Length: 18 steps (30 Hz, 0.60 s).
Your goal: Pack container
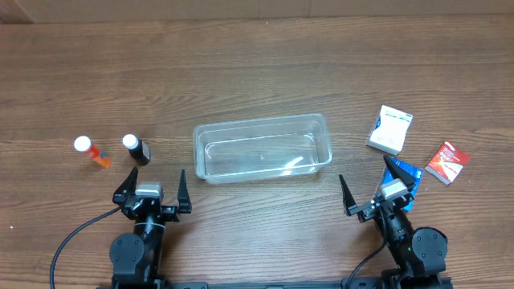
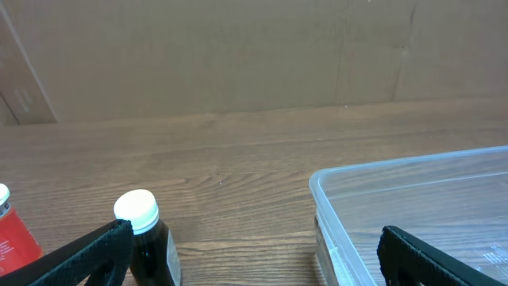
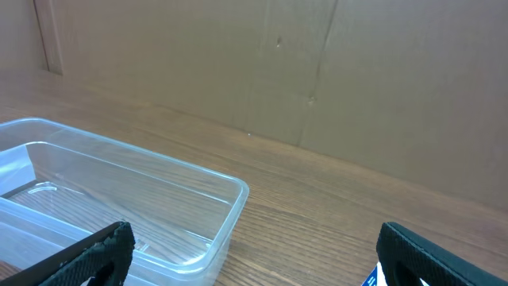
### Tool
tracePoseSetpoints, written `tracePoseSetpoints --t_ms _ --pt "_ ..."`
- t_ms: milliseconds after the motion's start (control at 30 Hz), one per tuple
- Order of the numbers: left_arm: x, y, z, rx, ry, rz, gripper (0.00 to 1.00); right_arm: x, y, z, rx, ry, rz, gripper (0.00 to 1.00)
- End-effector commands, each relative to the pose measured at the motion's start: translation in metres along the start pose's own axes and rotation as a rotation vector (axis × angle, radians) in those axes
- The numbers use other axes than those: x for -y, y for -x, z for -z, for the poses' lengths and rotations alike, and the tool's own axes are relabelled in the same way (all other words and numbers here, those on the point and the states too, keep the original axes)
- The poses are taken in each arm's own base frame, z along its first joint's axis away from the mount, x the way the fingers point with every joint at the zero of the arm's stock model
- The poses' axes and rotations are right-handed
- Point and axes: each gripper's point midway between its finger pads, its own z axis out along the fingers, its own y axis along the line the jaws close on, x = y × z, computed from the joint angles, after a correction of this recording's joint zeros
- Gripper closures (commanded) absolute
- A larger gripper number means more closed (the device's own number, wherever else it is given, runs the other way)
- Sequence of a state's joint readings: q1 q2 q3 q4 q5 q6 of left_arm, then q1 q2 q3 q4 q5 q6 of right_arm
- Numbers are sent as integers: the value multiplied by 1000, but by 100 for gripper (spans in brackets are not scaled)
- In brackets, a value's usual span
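The clear plastic container point(image 1: 262, 148) sits empty in the middle of the table; it also shows in the left wrist view point(image 2: 413, 214) and the right wrist view point(image 3: 119, 199). A dark bottle with a white cap point(image 1: 136, 150) and an orange bottle with a white cap point(image 1: 91, 151) stand to its left. A white box point(image 1: 389, 129), a red box point(image 1: 446, 162) and a blue box point(image 1: 404, 178) lie to its right. My left gripper point(image 1: 152, 190) is open and empty, just in front of the dark bottle point(image 2: 147, 238). My right gripper point(image 1: 376, 191) is open and empty beside the blue box.
A cardboard wall point(image 2: 238, 56) stands behind the far table edge. Both arm bases sit at the near edge of the wooden table point(image 1: 257, 72).
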<state>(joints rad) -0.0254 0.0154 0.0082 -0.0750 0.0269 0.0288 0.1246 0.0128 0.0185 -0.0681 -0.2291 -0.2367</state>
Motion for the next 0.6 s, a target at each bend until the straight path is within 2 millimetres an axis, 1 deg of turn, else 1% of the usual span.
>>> tracePoseSetpoints --t_ms 0,200,300,400,500,567 --pt "0 1 0 8 -5 14 0 0 -2 0 5 0 0 0" --pt "1 1 0 9 -7 14 0 0 -2 0 5 0 -13 0" --pt "1 1 0 8 -9 60 0 2 -2 0 4 -12 -78 0" --pt "1 2 1 6 -10 152 0 10 -2 0 4 -57 -222 0" --pt "0 11 6 -11 -5 168 0 10 -1 1 8 -56 -306 0" --pt "-3 25 13 -19 14 168 0 11 9 2 28 -56 -317 0"
